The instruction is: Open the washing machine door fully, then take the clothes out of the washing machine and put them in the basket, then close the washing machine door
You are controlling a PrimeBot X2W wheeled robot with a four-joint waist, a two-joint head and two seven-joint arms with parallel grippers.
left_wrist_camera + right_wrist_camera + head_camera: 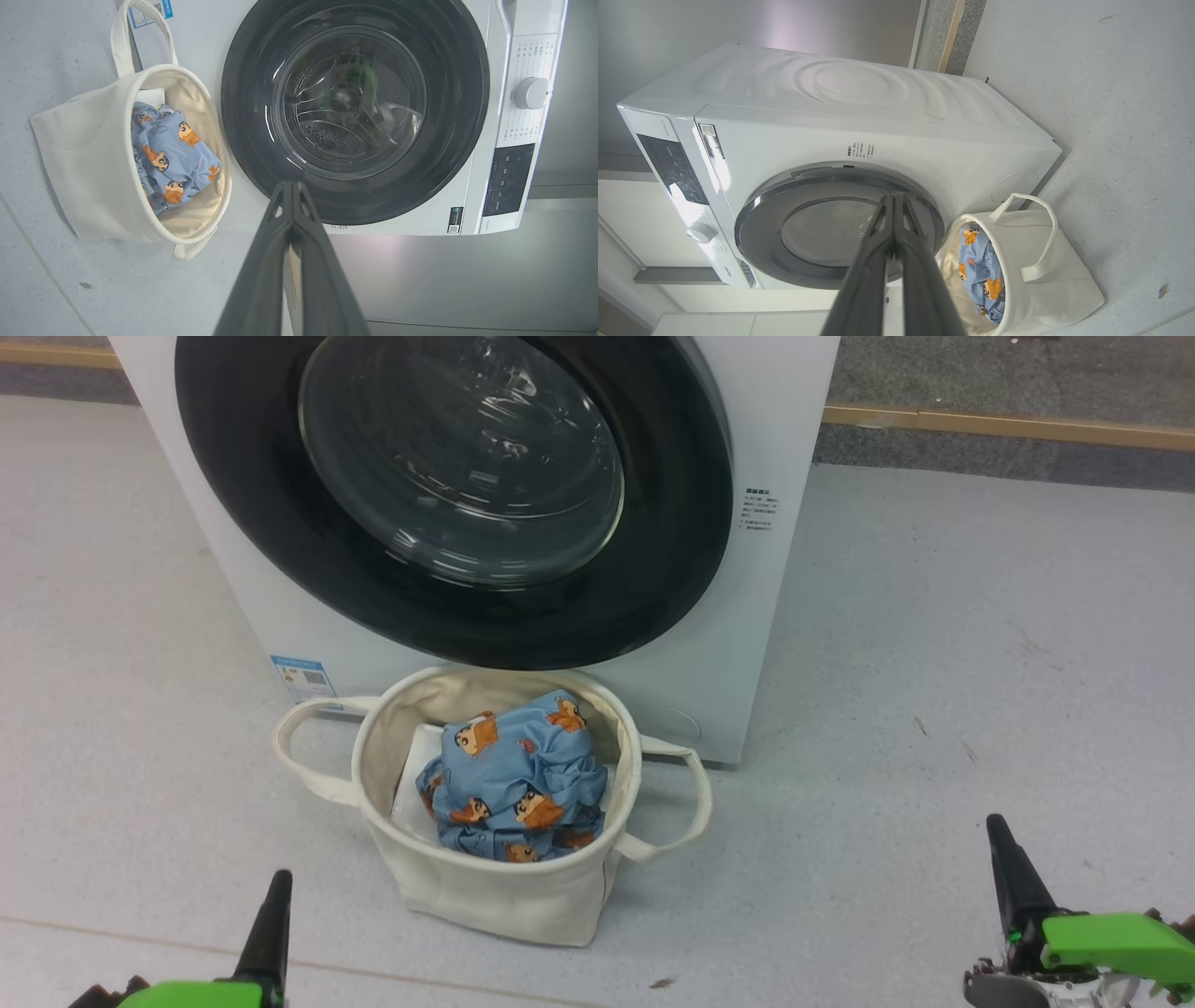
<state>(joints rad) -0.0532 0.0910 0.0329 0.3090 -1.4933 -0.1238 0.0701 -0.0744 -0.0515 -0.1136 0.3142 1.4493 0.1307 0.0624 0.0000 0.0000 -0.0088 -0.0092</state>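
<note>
Lurker: Status check wanted on the laundry job, lol. Where is everything sitting?

Regular: Clothes (513, 779) are seen bunched up in the basket (504, 896), on top of a white liner (411, 784), with nothing draped over the rim. The basket is parked on the floor (934, 663) just in front of the washing machine (775, 420), right below the lower rim of the washing machine door (457, 495). The door is seen lying flat against the front, so it's judged closed. Whether it's latched can't be told.

Lurker: And the end effectors? Anything held?

Regular: Nope. The left end effector (277, 882) is shown pinched fully together with nothing between its fingers (261, 261), and the same goes for the right end effector (995, 826). Both are held low on the near side, well apart from washer and basket, pointed toward the far side.

Lurker: So what would a next move hinge on, if one is even needed?

Regular: Job is judged pretty much done. If a last push on the door were called for, it'd be decided by this: the door lies far and left of centre, so the left end effector is reckoned the nearer one, with the right one well off to the right. The basket sits between the door and the near side, so any reach would have to be taken above it. No clear long axis can be made out in the crumpled bundle. The basket's handles (707, 798) are lined up left to right.
</note>
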